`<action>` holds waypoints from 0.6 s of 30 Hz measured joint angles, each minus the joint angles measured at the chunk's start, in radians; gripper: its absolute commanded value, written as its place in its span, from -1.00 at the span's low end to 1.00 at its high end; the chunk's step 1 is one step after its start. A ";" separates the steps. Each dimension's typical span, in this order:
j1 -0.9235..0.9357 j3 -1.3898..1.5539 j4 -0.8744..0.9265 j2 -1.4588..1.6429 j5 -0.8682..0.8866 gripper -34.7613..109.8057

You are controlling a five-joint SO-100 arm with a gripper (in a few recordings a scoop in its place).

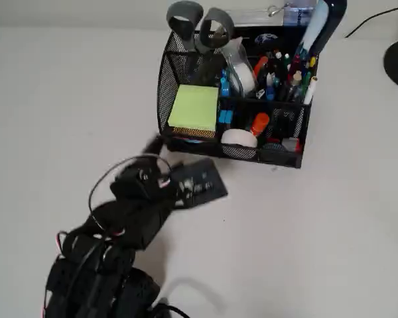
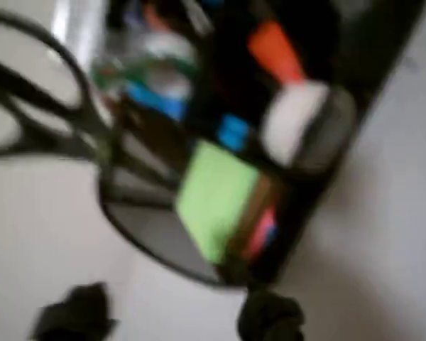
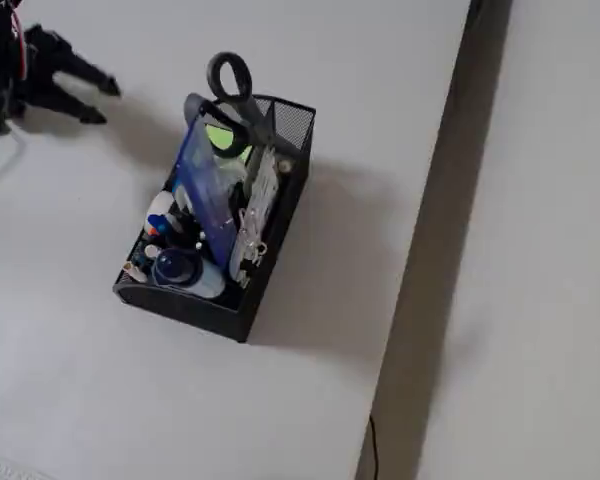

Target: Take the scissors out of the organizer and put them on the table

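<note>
— What stood nearest?

— The black arm's gripper (image 3: 98,100), its two dark fingers spread apart with nothing between them, hung above the white table (image 1: 331,232), just short of the organizer (image 1: 272,154). In the wrist view the two fingertips (image 2: 270,316) showed blurred at the lower edge, the mesh wall right ahead.

— And the organizer itself?

— A black wire-mesh caddy, boxy, with a rounded corner. Its front compartment held a square pad of green sticky notes (image 1: 194,108) over a darker stack; beside that sat a white roll of tape (image 1: 239,138) and something orange, too blurred to name. Behind, a crowd of pens and markers (image 1: 288,78) stood upright, with a clear blue plastic piece (image 3: 202,195) rising above them.

— The scissors?

— The scissors (image 1: 199,25) were in the organizer's far corner compartment, blades down and hidden behind the mesh, the two dark grey loop handles poking out over the rim. The smooth table lay beyond.
</note>
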 measured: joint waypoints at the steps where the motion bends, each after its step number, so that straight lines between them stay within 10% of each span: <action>1: 0.020 -0.064 -0.038 -0.087 0.026 -0.08; 18: 0.087 -1.080 -0.190 -1.100 0.341 -0.09</action>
